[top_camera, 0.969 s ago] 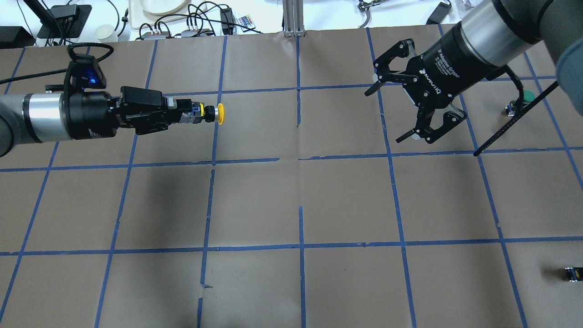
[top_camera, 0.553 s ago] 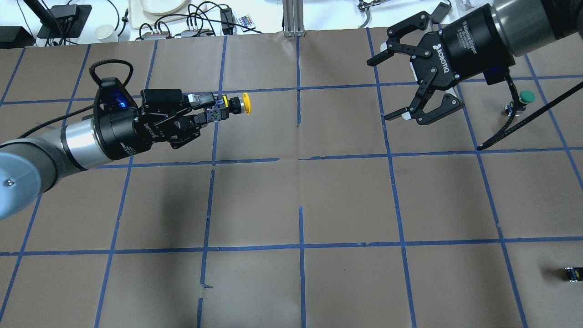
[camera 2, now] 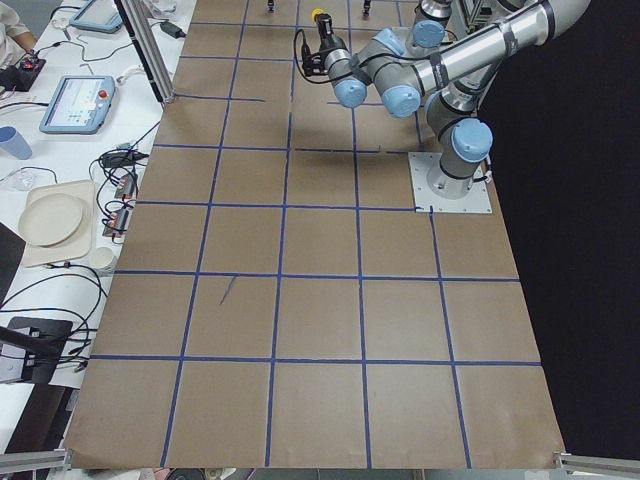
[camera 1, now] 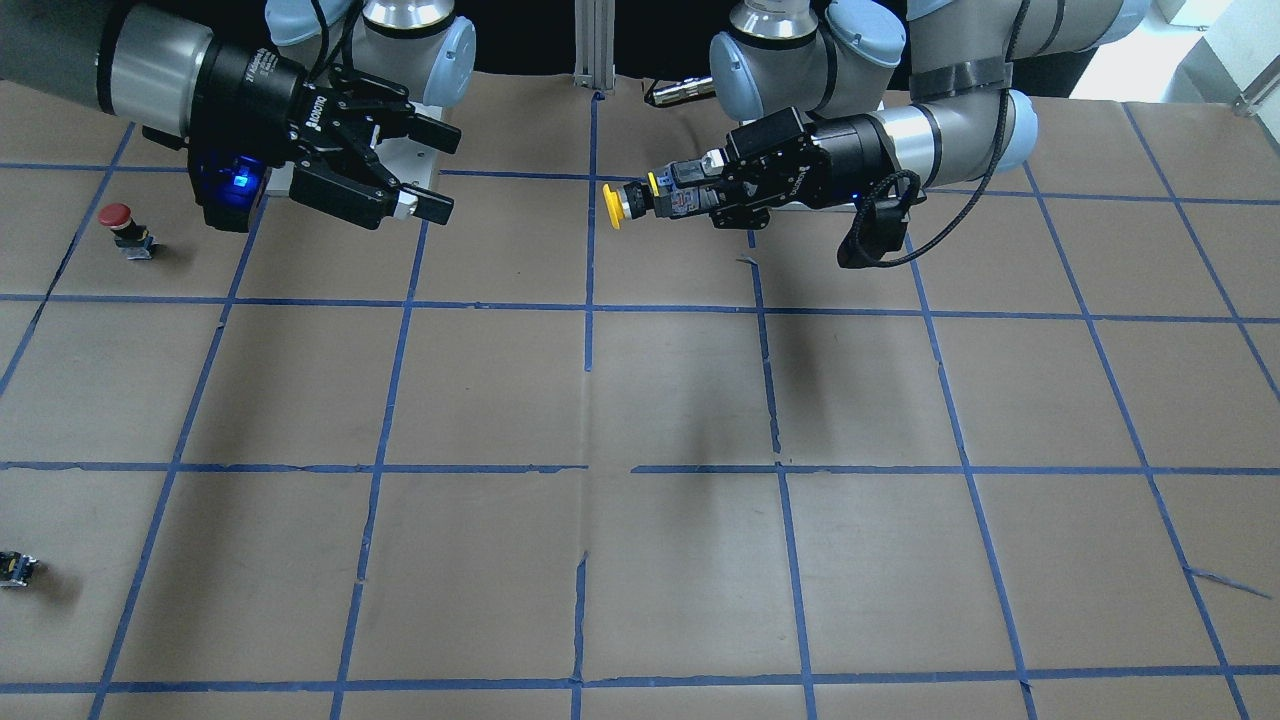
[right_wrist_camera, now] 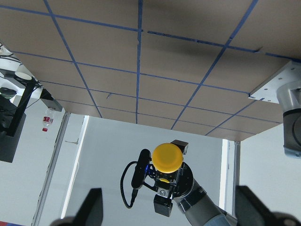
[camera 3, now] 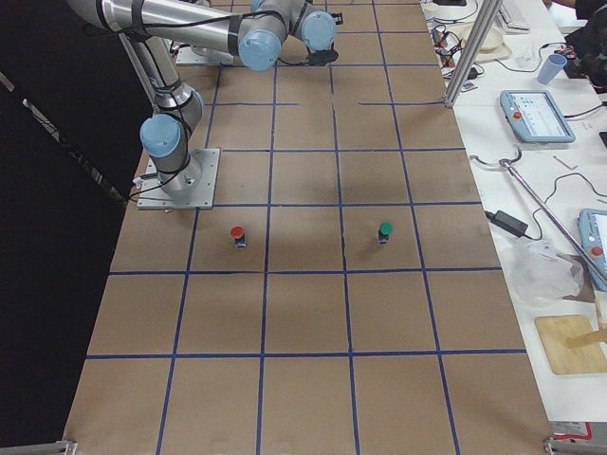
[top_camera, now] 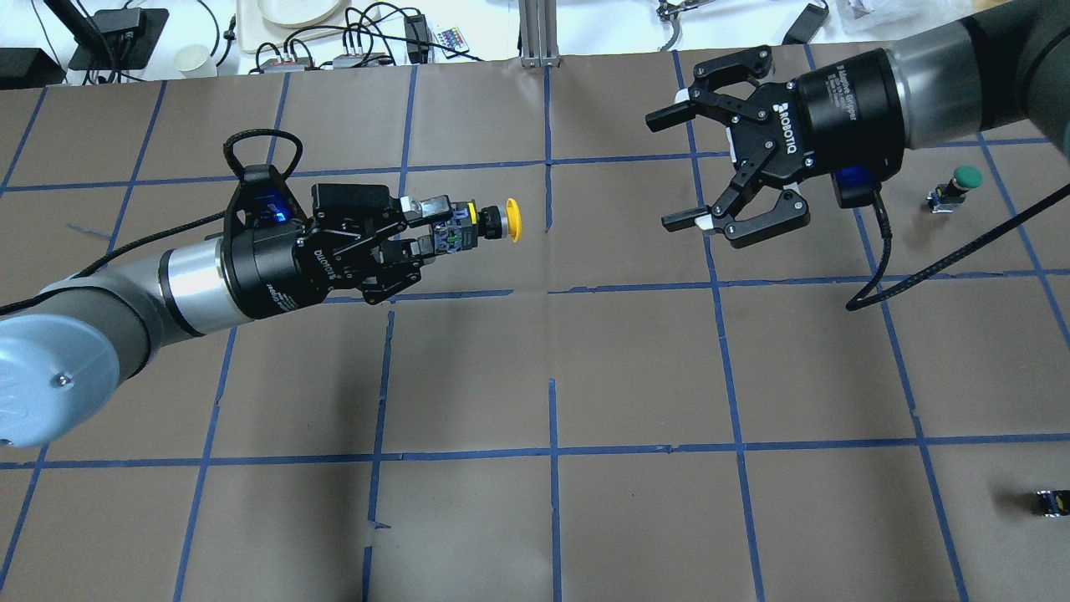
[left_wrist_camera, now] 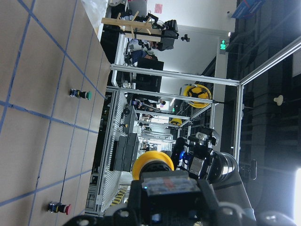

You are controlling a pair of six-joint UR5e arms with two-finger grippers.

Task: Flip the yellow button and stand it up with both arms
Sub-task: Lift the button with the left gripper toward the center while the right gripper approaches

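The yellow button (top_camera: 510, 221) is held in the air, lying sideways, with its yellow cap pointing towards the right arm. My left gripper (top_camera: 439, 232) is shut on its black-and-metal body. It also shows in the front view (camera 1: 612, 205) with the left gripper (camera 1: 685, 198) behind it, and in the left wrist view (left_wrist_camera: 152, 163). My right gripper (top_camera: 666, 171) is open and empty. It faces the cap across a gap of about one grid square. The right wrist view shows the cap (right_wrist_camera: 167, 157) straight ahead between the spread fingers (right_wrist_camera: 91, 209).
A green-capped button (top_camera: 965, 177) stands at the table's right, behind the right wrist. A red-capped button (camera 1: 117, 217) stands near the right arm. Its small black body shows at the near right edge of the top view. A black cable (top_camera: 919, 267) hangs from the right wrist.
My left gripper has carried the yellow button to the right, towards the table's middle. My right gripper has moved left and turned its open jaws to face the cap.
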